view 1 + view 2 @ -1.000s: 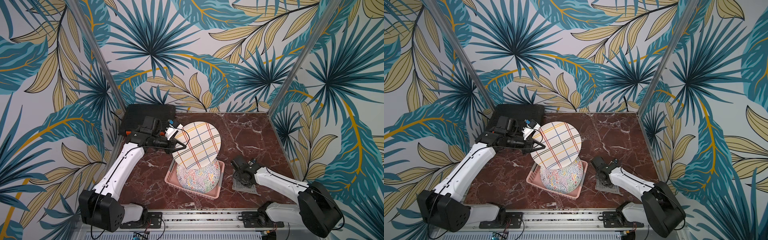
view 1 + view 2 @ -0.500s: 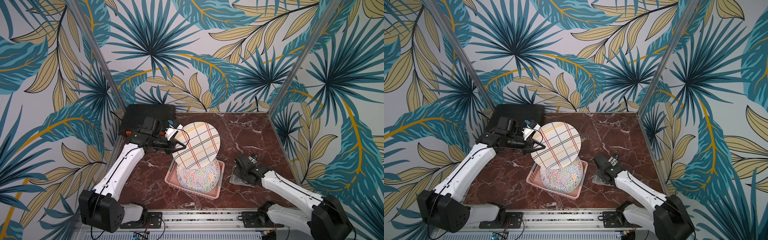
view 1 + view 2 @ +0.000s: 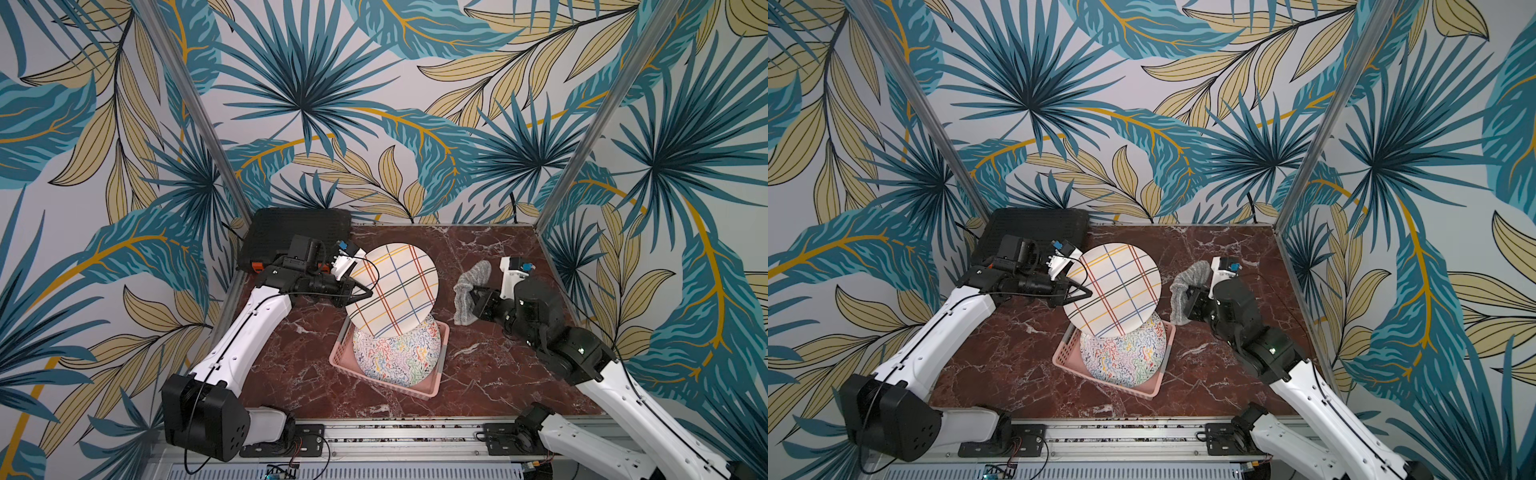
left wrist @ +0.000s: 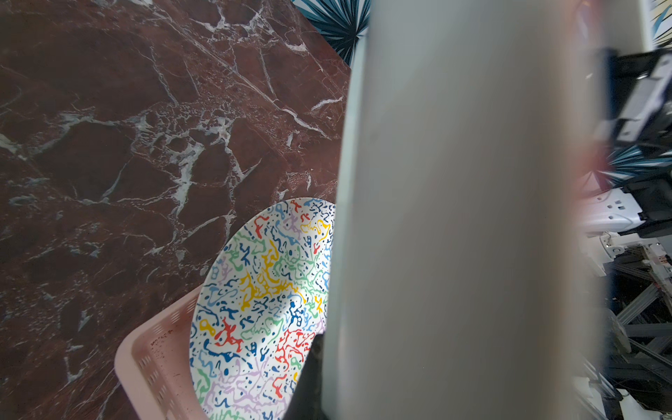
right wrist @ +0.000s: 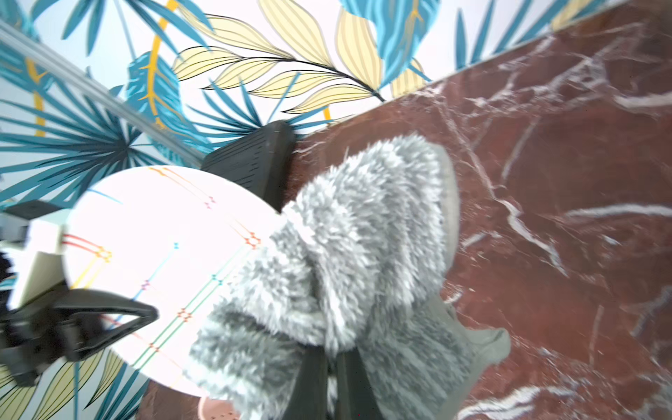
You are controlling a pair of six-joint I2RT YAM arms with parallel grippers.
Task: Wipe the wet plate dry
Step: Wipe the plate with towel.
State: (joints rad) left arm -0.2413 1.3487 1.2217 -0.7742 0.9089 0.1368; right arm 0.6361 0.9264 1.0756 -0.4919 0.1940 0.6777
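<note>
**Cloth in grip, plate face not yet touched**

The left gripper [image 3: 362, 292] is clamped on the rim of the plaid plate [image 3: 392, 291]. The plate is held tilted in the air over the pink basket [image 3: 441, 332], where a squiggle-pattern plate [image 3: 395, 359] lies. The right gripper [image 3: 475, 301] is closed on the grey fluffy cloth [image 3: 471, 286], which hangs bunched near the plaid plate's free edge but apart from it.

Wiping looks unstarted. To do it well:
- Lay the fluffy side flat on the striped face.
- Sweep from the free edge toward the clamped rim.
- Press lightly so the plate doesn't twist in the left jaws.
- Stop short of the left gripper.
</note>
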